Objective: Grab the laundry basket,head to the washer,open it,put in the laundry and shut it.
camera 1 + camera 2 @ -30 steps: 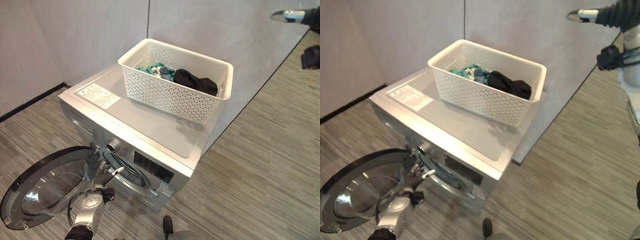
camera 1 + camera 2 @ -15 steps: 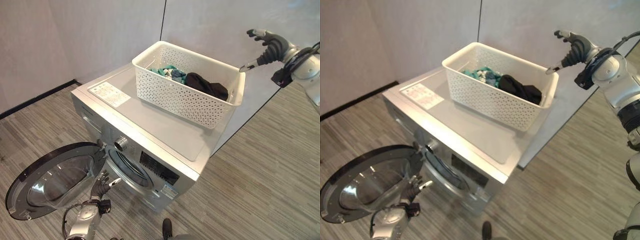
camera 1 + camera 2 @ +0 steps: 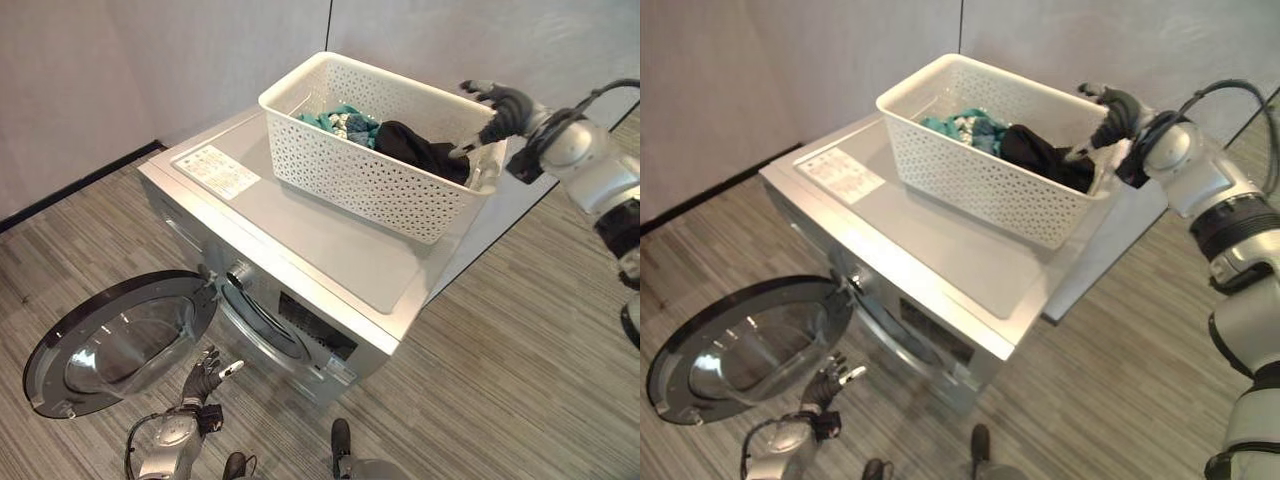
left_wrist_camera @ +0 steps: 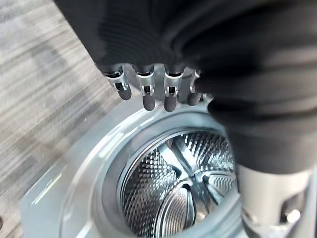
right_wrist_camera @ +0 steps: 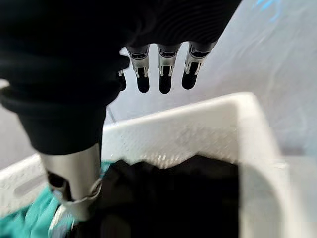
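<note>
Your white laundry basket (image 3: 385, 150) sits on washer (image 3: 300, 250) top, black garment (image 3: 420, 150) and teal laundry (image 3: 335, 122) inside. Washer door (image 3: 115, 340) open. Your right hand (image 3: 497, 107) hovers over basket's far end, fingers extended, empty. Left hand (image 3: 207, 368) spread before drum (image 4: 183, 188).

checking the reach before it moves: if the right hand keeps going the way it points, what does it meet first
Most likely the black garment in the white perforated plastic basket; the right hand hovers open over that end, though depth is uncertain.
</note>
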